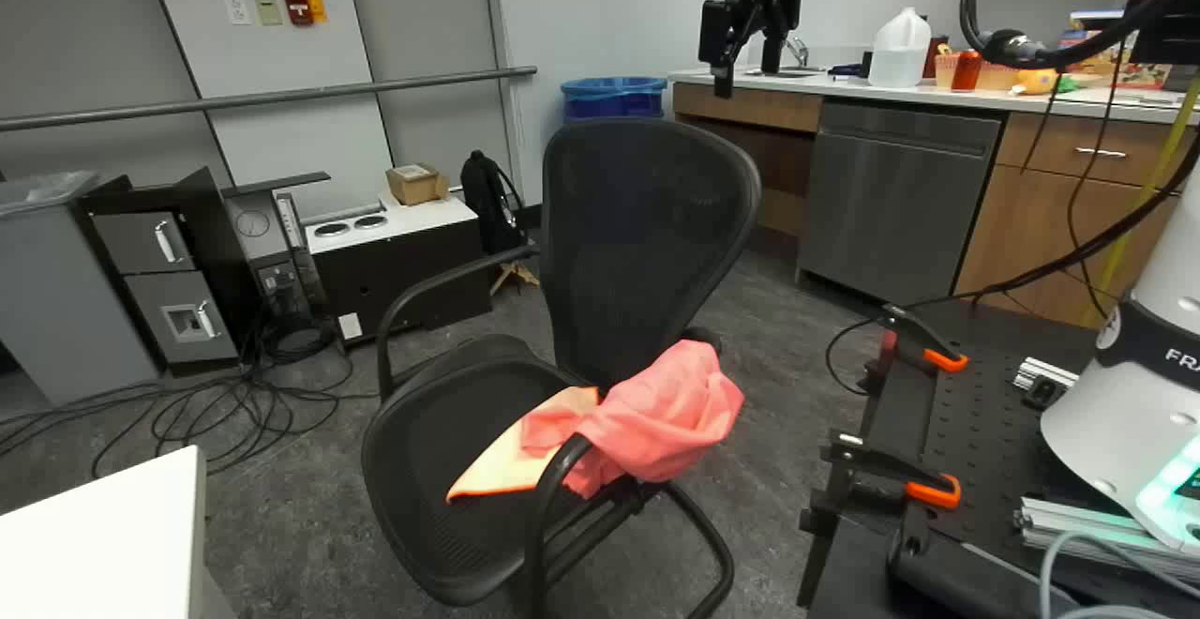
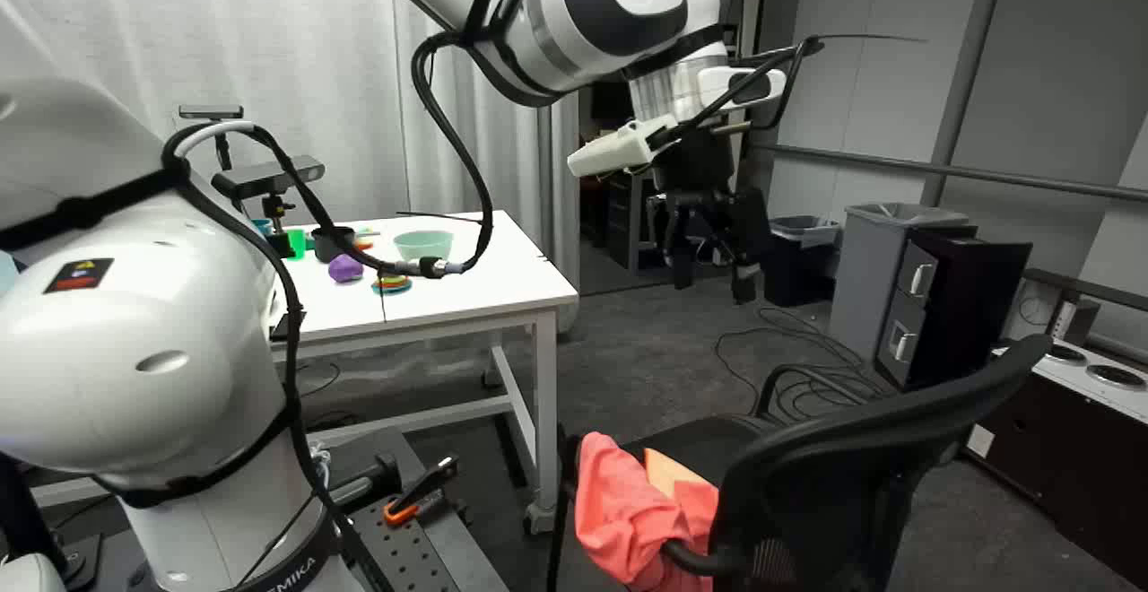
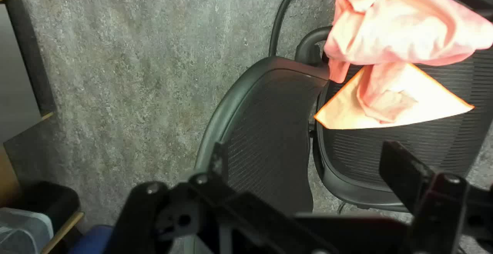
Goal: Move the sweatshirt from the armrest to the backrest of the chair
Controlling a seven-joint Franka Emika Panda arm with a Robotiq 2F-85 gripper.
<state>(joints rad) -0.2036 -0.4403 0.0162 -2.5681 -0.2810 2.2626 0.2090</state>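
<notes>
Item 1: your gripper (image 2: pixel 713 285), qty 1. Fingers point down, spread wide apart in wrist view, nothing btwn them. Hangs higher than the chair (image 2: pixel 834 457), well apart from item 2.

Item 2: sweatshirt (image 1: pixel 656 417), coral-pink, bunched. You have it over the armrest (image 1: pixel 544 497) in both ext. views; in an ext. view the loop's front end sticks out from under it. One flap reaches in over the seat (image 1: pixel 422 450).

Item 3: flat orange-tan cloth (image 1: pixel 506 460), on seat, partly under that flap.

Item 4: backrest (image 1: pixel 647 225), blk mesh, upright, rounded top corners. Sweatshirt sits low, just beside it; whether they touch, can't tell.

Item 5: 2nd armrest (image 1: pixel 385 347), opp. side of seat.

Surrounds, for your ref.: white table (image 2: pixel 502 278) w/ pale green bowl (image 2: pixel 424 247) & purple item (image 2: pixel 345 268); counter (image 1: pixel 1003 98) w/ plastic jug (image 1: pixel 900 49); blue-lined bin (image 1: pixel 614 105); cardboard box (image 1: pixel 415 185); dishwasher (image 1: pixel 891 197).
</notes>
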